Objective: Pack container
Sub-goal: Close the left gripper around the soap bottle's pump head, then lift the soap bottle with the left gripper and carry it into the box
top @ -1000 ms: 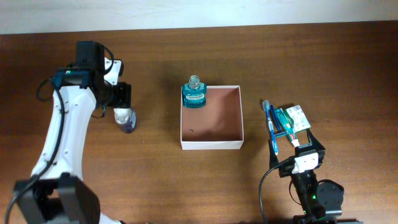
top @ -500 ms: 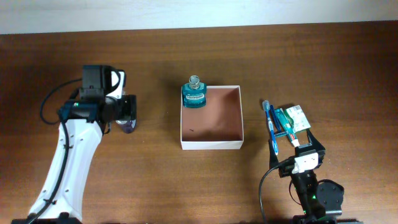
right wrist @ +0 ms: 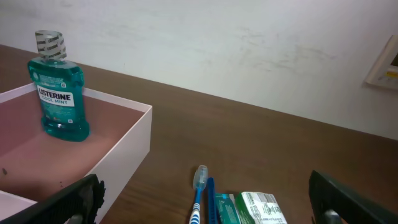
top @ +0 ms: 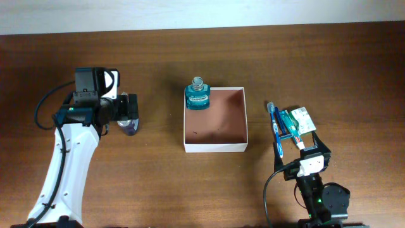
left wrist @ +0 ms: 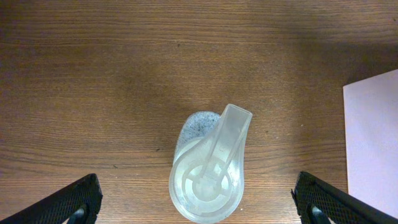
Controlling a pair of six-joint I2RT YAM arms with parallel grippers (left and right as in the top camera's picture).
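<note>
A: From above, where's the box (top: 218, 130)?

B: Between the two pincers. It's well off to the right of the left pincer (top: 126, 113), and ahead and to the left of the right pincer (top: 302, 153). It's square, so no side is the long one. Its edges run in line with the edge of the table (top: 190, 190), and its mouth faces straight up.

A: How does it look?

B: Thin white walls and a reddish-brown floor with a few dark specks. A blue-green mouthwash bottle (top: 197, 95) stands upright in the corner farthest from the right pincer.

A: And the left pincer?

B: Its jaws are wide, with a small clear bottle (top: 129, 123) between them. From up there I can't tell whether they touch it.

A: What about its own camera?

B: It looks straight down on that bottle's cap. The black fingertips (left wrist: 68, 202) sit in the bottom corners with bare wood between each and the bottle, so nothing is gripped. A pale patch (left wrist: 373, 143) to the pincer's right is cut off by the frame, and I can't say what it is.

A: And the right wrist?

B: The jaws are spread wide and empty, with only the tips showing. The box lies ahead to the left, partly out of frame, with one white corner turned toward the pincer. A toothbrush (right wrist: 199, 180) and a green packet (right wrist: 261, 208) lie just ahead between the jaws, their near ends cut off.
</note>
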